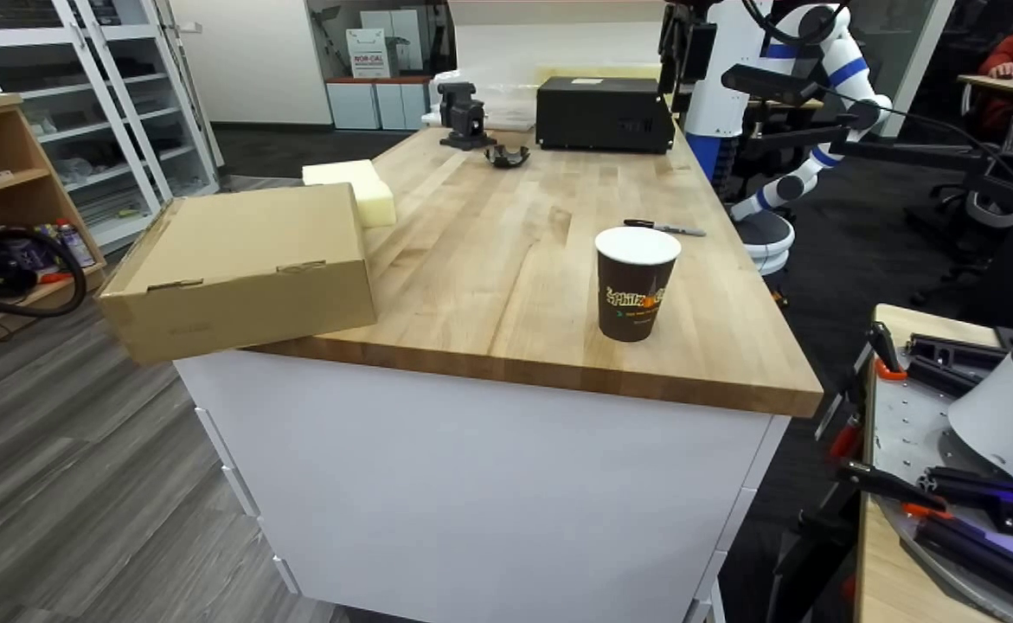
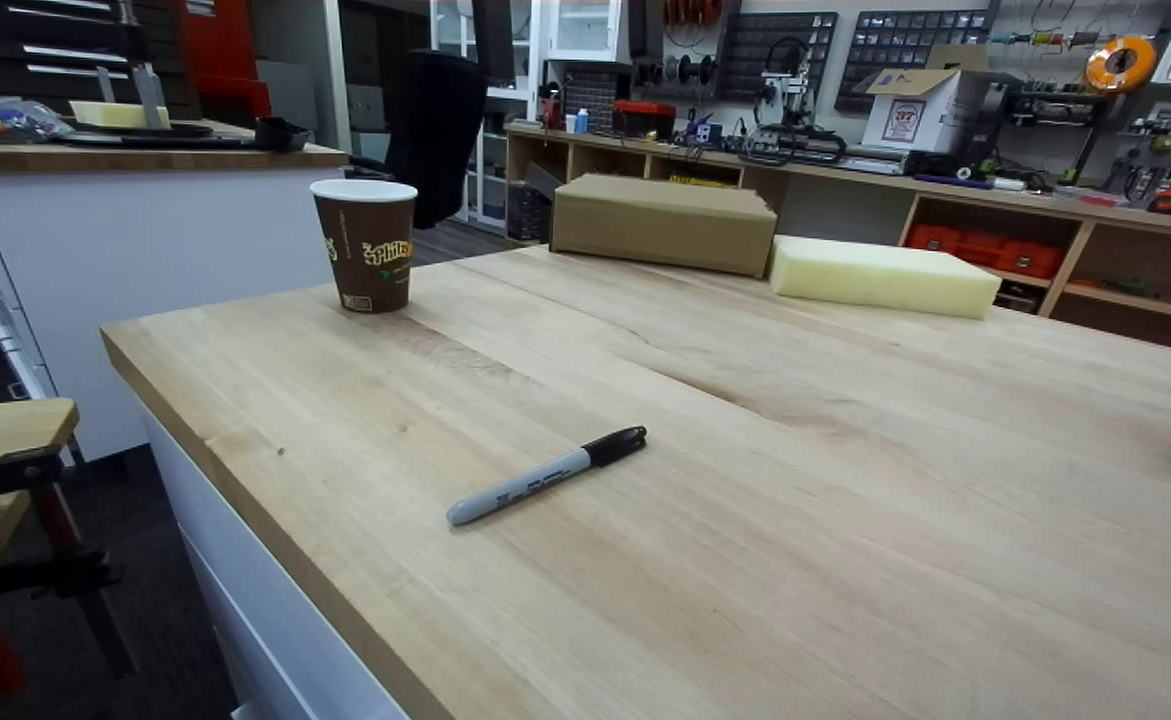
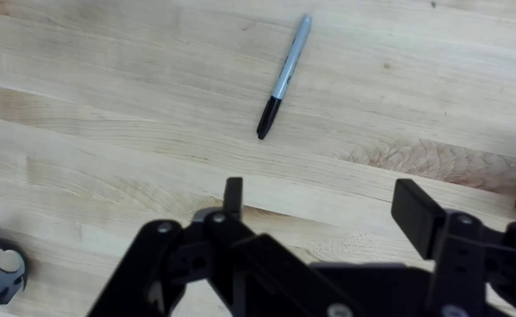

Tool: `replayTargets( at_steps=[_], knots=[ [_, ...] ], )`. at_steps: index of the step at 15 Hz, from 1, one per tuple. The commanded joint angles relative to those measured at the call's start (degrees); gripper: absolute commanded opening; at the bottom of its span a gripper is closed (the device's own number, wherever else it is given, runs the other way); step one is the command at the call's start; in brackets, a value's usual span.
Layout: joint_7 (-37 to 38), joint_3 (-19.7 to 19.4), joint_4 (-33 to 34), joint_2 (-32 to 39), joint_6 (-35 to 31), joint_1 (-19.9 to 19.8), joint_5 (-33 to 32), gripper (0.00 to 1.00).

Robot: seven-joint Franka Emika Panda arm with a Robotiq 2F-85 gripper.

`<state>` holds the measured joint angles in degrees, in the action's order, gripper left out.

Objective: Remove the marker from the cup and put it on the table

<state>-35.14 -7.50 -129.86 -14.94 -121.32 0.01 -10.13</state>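
Up over the counter, per the wrist view, I'm hanging with my jaws spread wide and nothing sitting between them. The marker is lying flat out ahead of them, black cap pointing roughly my way, so I'm not holding it. If I'm grabbing it, I'm expecting light, stiff plastic: hardly fragile, but smooth and round, so probably rolling if bumped. I'm favoring the middle of the grey barrel, closing across it, since the cap might be popping off.

In an exterior view, the cup is standing upright, well apart from the marker. The cardboard box and a pale yellow block are sitting farther back, leaving the marker decent room. The grey end is aiming at the long edge, so I'm guessing any roll is going along the counter, not off it.

In an exterior view with a black case standing toward the far end, the cup is sitting near the front edge, so I'm planning to skirt that corner.
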Motion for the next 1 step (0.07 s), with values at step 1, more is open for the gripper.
replayTargets(
  at_steps=[1],
  knots=[
    [-0.1,0.4,0.1,0.0,0.1,-0.4,0.1,0.87]
  ],
)
